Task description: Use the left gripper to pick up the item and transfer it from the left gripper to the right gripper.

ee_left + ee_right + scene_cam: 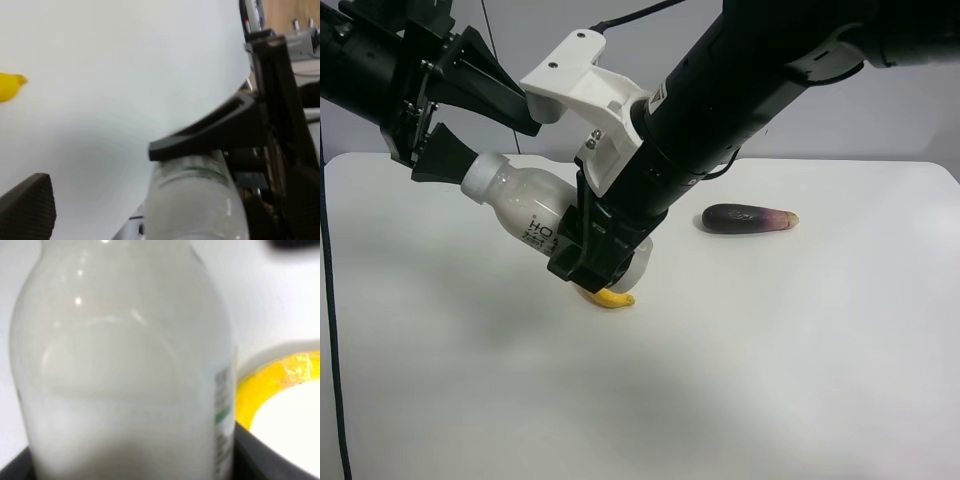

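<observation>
- One small white plastic drink bottle (525, 205) with a white screw cap and black lettering hangs tilted in the air above the white table (770, 380), its cap pointing to the exterior high view's left.
- Right hand (588, 252), on the thick black arm with the white angular bracket (578, 85), is clamped around the bottle's body.
- Left hand (505, 142) gapes wide open at the cap end, one finger just beside the cap and the other well apart.
- Yellow banana (610, 298) peeks out on the table just below the right hand.
- Dark purple eggplant (750, 217) lies on the table, well apart, towards that view's right.
</observation>
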{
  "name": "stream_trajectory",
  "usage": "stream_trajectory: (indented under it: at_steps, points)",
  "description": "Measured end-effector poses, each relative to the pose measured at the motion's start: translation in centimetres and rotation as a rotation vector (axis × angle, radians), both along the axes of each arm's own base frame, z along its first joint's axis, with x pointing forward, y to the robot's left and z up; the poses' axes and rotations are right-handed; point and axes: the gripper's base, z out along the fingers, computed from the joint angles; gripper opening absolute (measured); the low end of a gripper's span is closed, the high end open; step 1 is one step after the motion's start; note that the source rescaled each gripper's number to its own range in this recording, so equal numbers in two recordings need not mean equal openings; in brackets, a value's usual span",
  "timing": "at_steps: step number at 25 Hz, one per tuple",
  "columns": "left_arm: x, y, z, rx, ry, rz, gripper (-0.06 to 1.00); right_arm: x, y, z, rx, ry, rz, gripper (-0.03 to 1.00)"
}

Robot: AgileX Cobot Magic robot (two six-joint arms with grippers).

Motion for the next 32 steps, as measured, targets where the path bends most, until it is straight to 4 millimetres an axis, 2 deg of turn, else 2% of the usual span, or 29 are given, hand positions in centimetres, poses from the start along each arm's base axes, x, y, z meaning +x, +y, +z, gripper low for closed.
stream_trajectory:
  at_steps: [11,16,22,26,32]
  points:
    - [1.2,6.6,0.3,0.005,-0.032,0.208,0.83,-0.1,0.1,0.1,0.017,0.016,-0.007,0.00]
    - [0.2,9.0,2.4,0.000,-0.119,0.292,0.83,-0.1,0.1,0.1,0.018,0.016,-0.007,0.00]
    - [-2.7,9.0,6.0,0.033,-0.260,0.310,0.83,-0.1,0.1,0.1,0.018,0.015,-0.008,0.00]
    - [-5.7,8.7,8.4,0.120,-0.368,0.320,0.83,-0.1,0.1,0.1,0.018,0.015,-0.008,0.00]
    - [-10.5,8.5,11.6,0.258,-0.514,0.425,0.83,-0.1,0.1,0.1,0.018,0.015,-0.008,0.00]
